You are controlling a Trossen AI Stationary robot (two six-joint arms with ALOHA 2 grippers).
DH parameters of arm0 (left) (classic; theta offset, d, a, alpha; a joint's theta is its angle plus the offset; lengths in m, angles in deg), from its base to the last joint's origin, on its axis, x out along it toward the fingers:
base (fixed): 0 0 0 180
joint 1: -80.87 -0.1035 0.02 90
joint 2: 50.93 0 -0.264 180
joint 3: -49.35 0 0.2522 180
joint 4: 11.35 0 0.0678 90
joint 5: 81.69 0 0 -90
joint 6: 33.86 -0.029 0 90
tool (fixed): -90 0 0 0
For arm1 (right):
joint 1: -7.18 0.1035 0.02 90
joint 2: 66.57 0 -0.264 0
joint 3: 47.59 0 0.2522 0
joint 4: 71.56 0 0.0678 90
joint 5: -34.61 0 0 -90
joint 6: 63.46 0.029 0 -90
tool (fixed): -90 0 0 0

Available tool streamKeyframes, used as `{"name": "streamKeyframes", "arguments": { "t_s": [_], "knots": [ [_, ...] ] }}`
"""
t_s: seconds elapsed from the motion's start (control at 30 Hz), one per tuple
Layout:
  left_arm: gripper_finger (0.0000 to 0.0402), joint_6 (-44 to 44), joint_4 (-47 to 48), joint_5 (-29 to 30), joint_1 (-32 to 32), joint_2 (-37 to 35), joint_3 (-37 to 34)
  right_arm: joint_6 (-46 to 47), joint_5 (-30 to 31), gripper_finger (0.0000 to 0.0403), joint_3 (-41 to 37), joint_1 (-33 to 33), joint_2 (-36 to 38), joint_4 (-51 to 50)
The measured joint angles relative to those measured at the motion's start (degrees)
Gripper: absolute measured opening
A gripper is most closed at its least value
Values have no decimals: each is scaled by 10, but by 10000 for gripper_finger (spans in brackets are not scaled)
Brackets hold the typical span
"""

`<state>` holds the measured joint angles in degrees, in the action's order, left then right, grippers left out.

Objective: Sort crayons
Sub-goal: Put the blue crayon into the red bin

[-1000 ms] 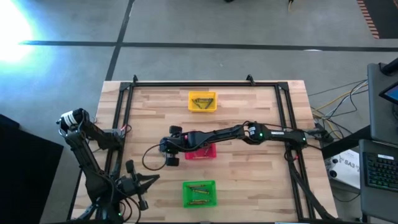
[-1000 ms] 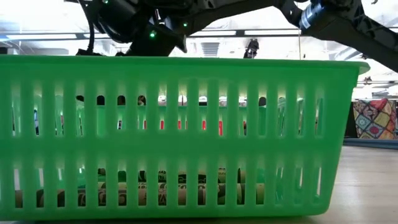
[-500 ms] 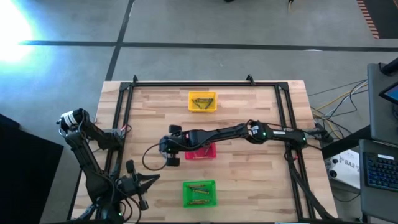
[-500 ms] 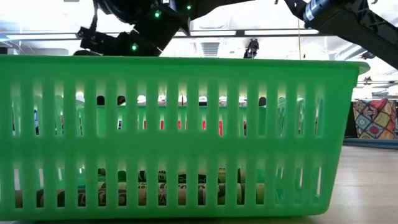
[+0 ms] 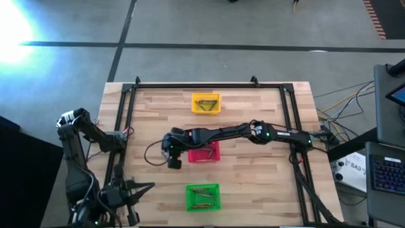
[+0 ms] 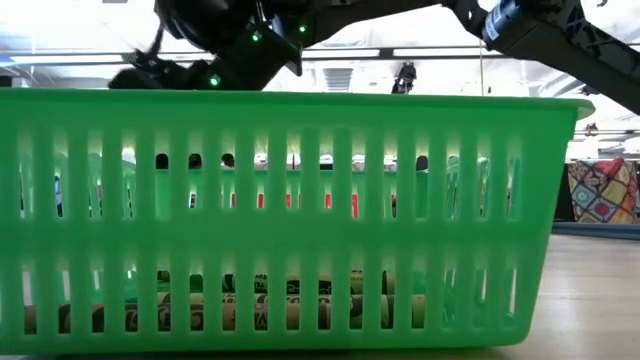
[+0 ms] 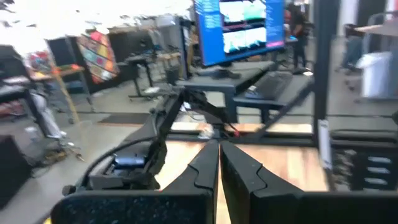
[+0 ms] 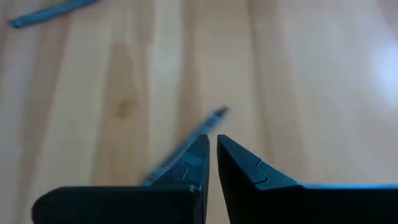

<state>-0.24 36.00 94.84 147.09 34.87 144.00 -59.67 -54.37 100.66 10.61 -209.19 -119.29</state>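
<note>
My right gripper [image 5: 168, 149] [image 8: 212, 148] is shut and hangs over the wooden table just left of the red basket [image 5: 209, 154]. A grey-blue crayon [image 8: 211, 123] lies on the table beside its fingertips, partly hidden behind one finger. Another blue crayon [image 8: 53, 12] lies farther off. Olive crayons lie in the yellow basket [image 5: 206, 103] and in the green basket [image 5: 203, 197] [image 6: 290, 200]. My left gripper [image 5: 143, 186] [image 7: 219, 152] is shut and empty at the table's near left corner.
A black frame [image 5: 190, 85] runs around the table's far and side edges. The green basket fills the low view, and the right arm [image 6: 520, 25] passes above it. A desk with a monitor [image 7: 239, 28] stands in the room beyond the table.
My left arm has drawn back toward the table's near left corner. My right gripper has turned slightly beside the red basket.
</note>
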Motion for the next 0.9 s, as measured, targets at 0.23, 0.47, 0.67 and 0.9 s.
{"name": "streamKeyframes", "arguments": {
  "t_s": [0.23,0.47,0.67,0.9],
  "knots": [
    [0,5,1,34,-10,1,-17,19,-10,24,0,-11,0,-40],
    [0,-8,3,35,-17,-1,-15,-22,-16,22,2,-11,2,-74],
    [0,-39,4,35,-16,-1,-9,-20,-18,23,3,-25,39,-98],
    [0,-47,15,35,-14,0,-14,7,-46,84,4,-39,60,-145]
  ]
}}
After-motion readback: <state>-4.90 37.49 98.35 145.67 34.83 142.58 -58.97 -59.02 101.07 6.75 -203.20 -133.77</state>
